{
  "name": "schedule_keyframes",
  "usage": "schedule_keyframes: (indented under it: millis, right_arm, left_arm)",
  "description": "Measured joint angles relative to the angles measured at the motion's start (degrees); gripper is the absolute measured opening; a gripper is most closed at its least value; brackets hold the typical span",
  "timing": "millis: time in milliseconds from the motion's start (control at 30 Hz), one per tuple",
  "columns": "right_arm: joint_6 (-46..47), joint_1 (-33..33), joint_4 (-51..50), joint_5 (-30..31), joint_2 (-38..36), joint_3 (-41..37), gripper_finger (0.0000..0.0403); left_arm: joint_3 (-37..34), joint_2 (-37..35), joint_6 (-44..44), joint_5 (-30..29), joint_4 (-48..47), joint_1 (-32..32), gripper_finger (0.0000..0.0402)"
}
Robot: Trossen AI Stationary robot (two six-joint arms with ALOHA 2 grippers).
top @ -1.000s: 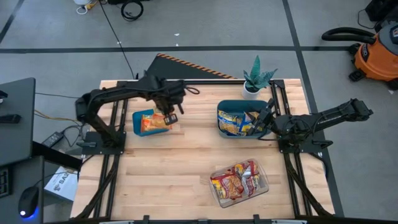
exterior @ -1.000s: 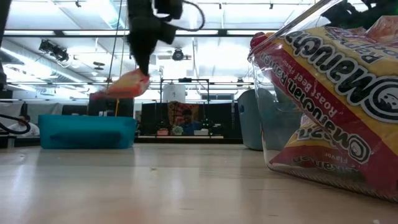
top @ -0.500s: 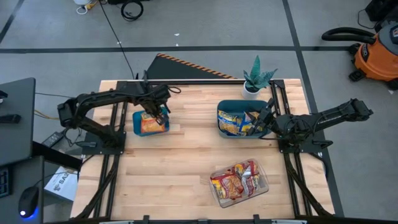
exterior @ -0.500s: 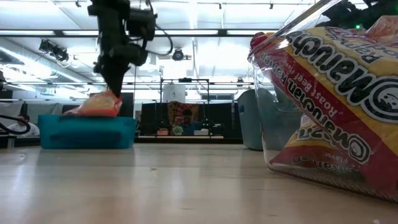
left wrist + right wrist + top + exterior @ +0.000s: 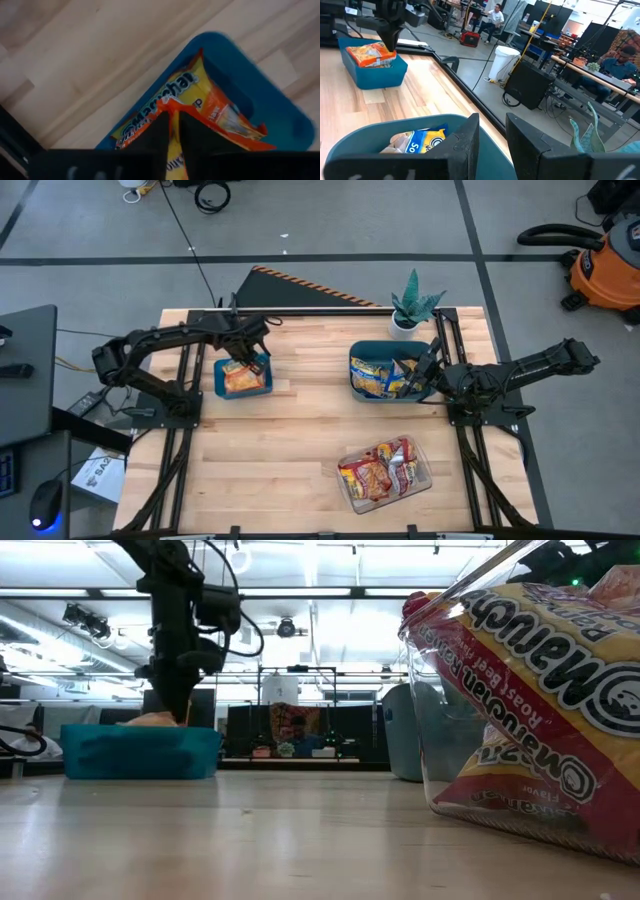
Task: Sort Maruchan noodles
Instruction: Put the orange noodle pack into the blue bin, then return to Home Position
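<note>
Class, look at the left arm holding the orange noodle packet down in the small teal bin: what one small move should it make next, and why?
Probably open its fingers. The left gripper pinches the orange packet, which already lies down inside the left teal bin, so releasing seems the natural step before lifting away. The right gripper waits at the other bin.

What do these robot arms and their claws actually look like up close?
Both arms are dark, nearly black, built of slim jointed segments with thin black cables looping alongside. The left claw ends in two flat, tapered black fingers; the right claw has two broader, blocky dark fingers. Pale markings show on both claws.
</note>
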Motion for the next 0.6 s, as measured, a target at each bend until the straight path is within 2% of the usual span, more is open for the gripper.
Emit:
schedule_keyframes:
  millis: [133, 300, 467, 600]
  right_arm:
    - [0.0, 0.0, 0.0, 0.0, 0.0, 0.0, 0.0101]
    - [0.0, 0.0, 0.0, 0.0, 0.0, 0.0, 0.0101]
    - [0.0, 0.0, -0.4, 0.2, 0.0, 0.0, 0.0101]
    - [1.7, 0.0, -3.7, 4.5, -0.5, 0.0, 0.0101]
  left_arm:
    - [3.1, 0.0, 1.2, 0.3, -2.0, -0.2, 0.0089]
    - [6.0, -0.1, 5.3, 4.0, -5.4, -0.9, 0.0127]
    - [5.7, -1.5, 10.7, 5.0, -7.1, -3.2, 0.0129]
    - [2.7, -6.4, 13.0, 9.1, -2.6, -4.1, 0.0117]
